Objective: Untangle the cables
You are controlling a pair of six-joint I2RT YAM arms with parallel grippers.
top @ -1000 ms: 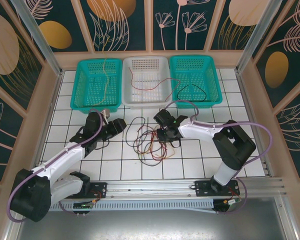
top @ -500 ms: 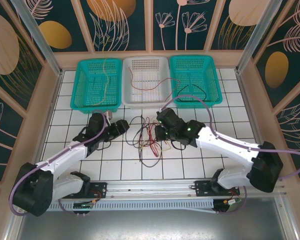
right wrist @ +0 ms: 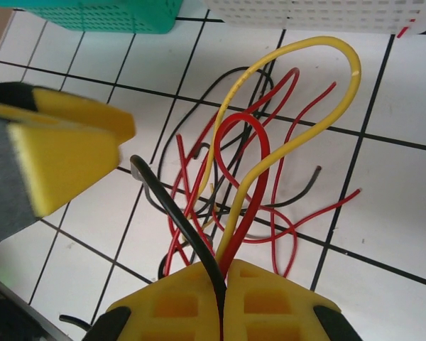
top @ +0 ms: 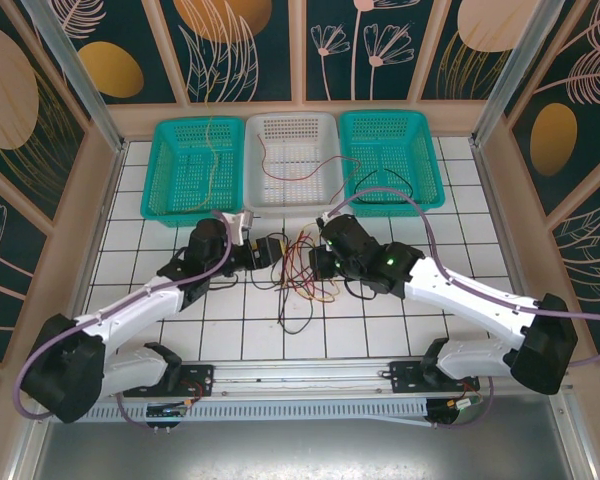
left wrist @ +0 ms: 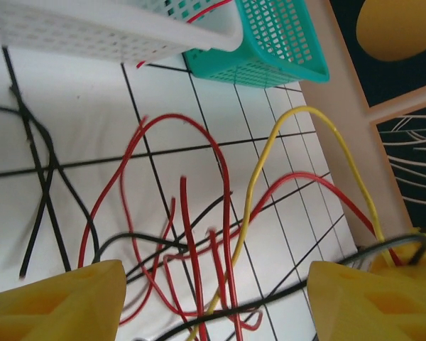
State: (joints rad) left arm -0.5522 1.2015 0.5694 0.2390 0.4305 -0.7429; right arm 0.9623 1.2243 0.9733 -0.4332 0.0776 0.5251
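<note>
Cables (right wrist: 305,44) pinched in right gripper (right wrist: 224,284) (black, red, yellow); left gripper (left wrist: 213,298) agape.

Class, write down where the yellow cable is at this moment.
In the right wrist view the yellow cable arches up out of the right gripper, whose jaws are shut on it, beside a red cable loop.

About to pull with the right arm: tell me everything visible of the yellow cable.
The yellow cable is a thin, smooth, plastic-looking wire bent into a tall narrow loop raised above the tiles. Its lower part runs into the seam of the shut right gripper, pinched beside a red cable and a black cable. I cannot make out its ends.
</note>
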